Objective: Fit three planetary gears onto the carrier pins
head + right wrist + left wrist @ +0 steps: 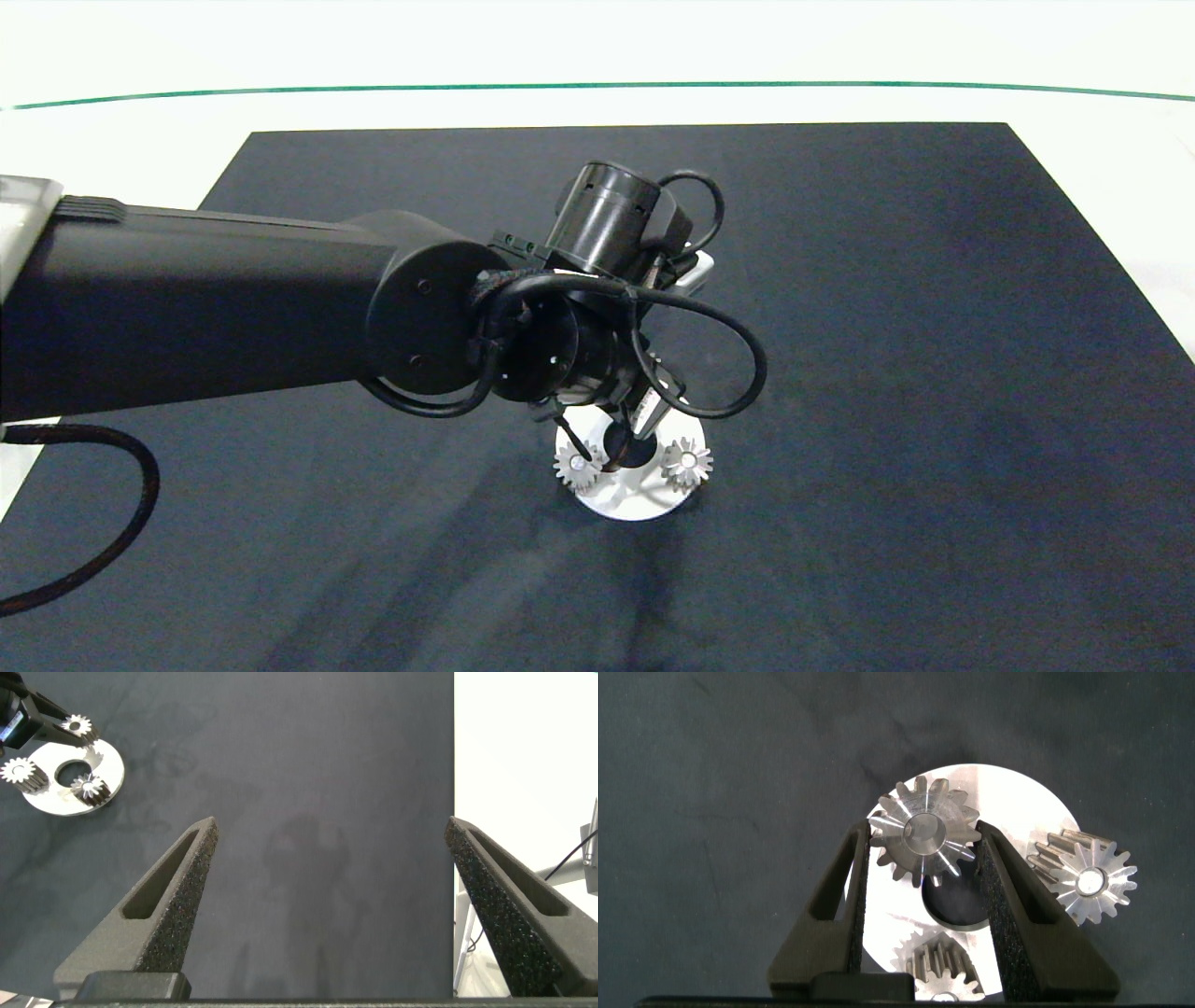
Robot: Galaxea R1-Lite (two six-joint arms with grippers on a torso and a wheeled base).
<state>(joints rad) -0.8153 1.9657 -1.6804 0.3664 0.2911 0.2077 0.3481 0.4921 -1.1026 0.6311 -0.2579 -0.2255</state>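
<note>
step: third gear going on, judged from layout; two gears already sit on the disc [627, 499], this one is at the last pin spot
left gripper [924, 854]: over the disc, reaching in from the left side of the desk, pointing down
left jaws: pinching the third gear [920, 840] across its teeth, one pad on each flank
third gear: between the pads near their tips, flat face toward the wrist camera, over the far side of the disc beyond the centre hole [951, 905]
pin under it: hidden by the gear; cannot tell if the bore is on the pin or just above it
gear 2 [1083, 877]: on the disc rim just beside one pad, outside the jaws, pin end showing in its bore
gear 3 [938, 961]: between the jaws lower down, near the palm, not touched by the pads as far as visible
head view: two seated gears, [576, 464] and [687, 461], on either side of the hole; held gear hidden behind the wrist
next move (judgement): confirm bore is lined up on the pin, press down till seated, then spread the jaws and lift straight up
risk (judgement): pads close to gear 2, opening wide could nudge it; teeth may need slight turn to sit down
right gripper [332, 905]: parked well away over the dark mat [308, 784], jaws spread wide, nothing between them
desk: dark mat on white top, disc near the mat's near middle
</note>
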